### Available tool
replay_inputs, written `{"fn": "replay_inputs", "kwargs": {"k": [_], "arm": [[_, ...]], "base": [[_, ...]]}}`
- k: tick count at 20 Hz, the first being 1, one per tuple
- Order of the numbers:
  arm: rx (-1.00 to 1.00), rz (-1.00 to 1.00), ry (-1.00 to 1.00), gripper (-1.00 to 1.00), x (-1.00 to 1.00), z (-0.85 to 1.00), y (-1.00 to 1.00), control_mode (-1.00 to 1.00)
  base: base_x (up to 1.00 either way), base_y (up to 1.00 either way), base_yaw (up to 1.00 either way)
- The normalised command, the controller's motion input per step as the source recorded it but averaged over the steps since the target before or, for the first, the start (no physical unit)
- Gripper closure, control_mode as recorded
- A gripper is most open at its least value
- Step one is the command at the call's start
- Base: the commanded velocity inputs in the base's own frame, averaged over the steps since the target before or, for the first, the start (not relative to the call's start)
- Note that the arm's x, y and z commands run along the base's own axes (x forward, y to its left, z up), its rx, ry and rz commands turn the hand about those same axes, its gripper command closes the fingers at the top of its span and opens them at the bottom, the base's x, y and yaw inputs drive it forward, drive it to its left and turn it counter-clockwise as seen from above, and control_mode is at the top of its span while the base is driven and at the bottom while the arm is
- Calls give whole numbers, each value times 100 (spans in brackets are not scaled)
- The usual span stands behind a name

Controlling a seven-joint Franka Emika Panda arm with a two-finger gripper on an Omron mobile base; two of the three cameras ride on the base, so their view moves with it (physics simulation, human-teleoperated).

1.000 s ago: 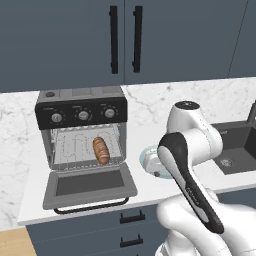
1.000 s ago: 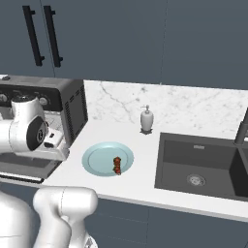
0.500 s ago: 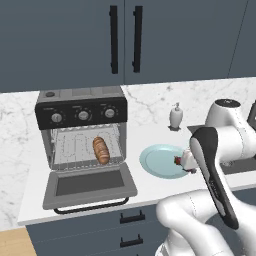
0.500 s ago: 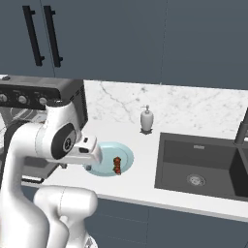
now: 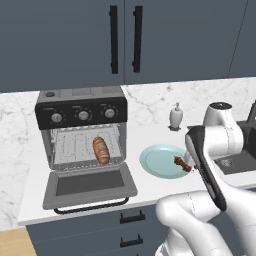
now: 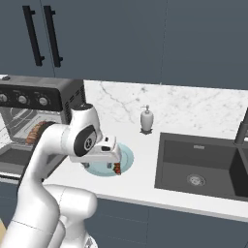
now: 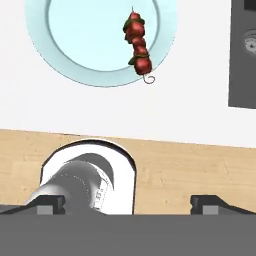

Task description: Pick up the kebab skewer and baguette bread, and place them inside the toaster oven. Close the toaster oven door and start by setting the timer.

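Since the earlier frame we see the arm has swung right, its jaws wide and empty over the round pale-blue plate (image 5: 159, 161). The knobbly red kebab skewer (image 7: 137, 44) lies at the hand view's top. The crusty baguette bread (image 5: 101, 150) sits on the wire rack of the boxy grey toaster oven (image 5: 82, 126), centre-left, on the white countertop (image 5: 150, 185).

A simulated kitchen. Dark blue-grey wall cabinets (image 5: 125, 40) with two vertical black bar handles (image 5: 114, 39) hang above a white marble backsplash (image 6: 193, 106). Below runs a white surface (image 5: 150, 185) over matching dark drawers (image 5: 125, 225). A dark sink (image 6: 198, 164) is sunk into the surface toward its right end, and a small white soap dispenser (image 6: 147, 118) stands at the surface's back edge. The floor is light wood (image 7: 190, 170).
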Motion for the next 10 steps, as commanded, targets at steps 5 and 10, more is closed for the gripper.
{"fn": "replay_inputs", "kwargs": {"k": [5,10], "arm": [[-4,0,2,-100,22,-43,-5,-100],[0,3,3,-100,40,-39,0,-100]], "base": [[0,0,0],[0,0,0]]}}
